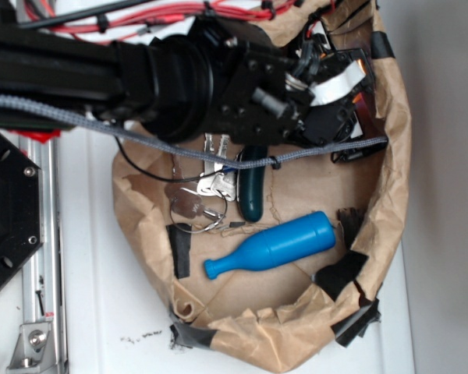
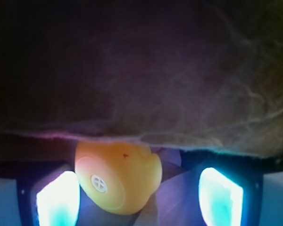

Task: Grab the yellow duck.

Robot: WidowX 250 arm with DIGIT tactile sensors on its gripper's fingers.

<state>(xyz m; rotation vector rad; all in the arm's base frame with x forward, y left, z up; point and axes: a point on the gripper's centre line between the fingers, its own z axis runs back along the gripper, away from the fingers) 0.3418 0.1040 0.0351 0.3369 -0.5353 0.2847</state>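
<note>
Two glowing finger pads [image 2: 59, 200] stand apart, the gripper [image 2: 139, 197] open around the small rounded yellow rubber duck [image 2: 118, 176], which lies nearer one pad, under the crumpled brown paper wall [image 2: 146, 84], ready for closing.

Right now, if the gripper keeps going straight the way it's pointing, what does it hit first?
Probably the yellow duck, sitting between the open gripper fingers, nearer the left one. Behind it rises the brown paper wall; depth is unclear.

Crumpled matt brown paper liner [image 1: 390, 179]; smooth glossy blue plastic pin [image 1: 277, 243]; shiny metal keys [image 1: 210, 187]; smooth rubbery yellow duck [image 2: 118, 176]; matt black tape patches [image 1: 179, 249].
</note>
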